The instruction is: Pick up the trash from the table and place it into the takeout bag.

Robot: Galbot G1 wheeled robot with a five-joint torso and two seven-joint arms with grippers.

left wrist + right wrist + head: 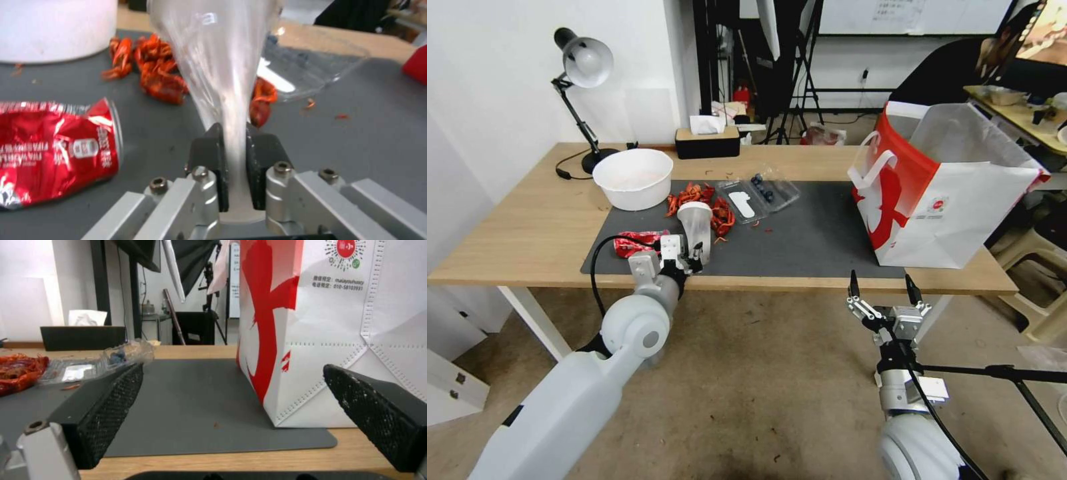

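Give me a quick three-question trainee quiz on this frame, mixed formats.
1. True or false: the left gripper has its fingers shut on the clear plastic cup.
2. Multiple choice: the crushed red can is (A) in the takeout bag, (B) lying on the grey mat, (C) in the white bowl.
3. Fill in: the right gripper hangs off the table's front edge with its fingers ____.

Key: 1 true; 2 B; 3 open.
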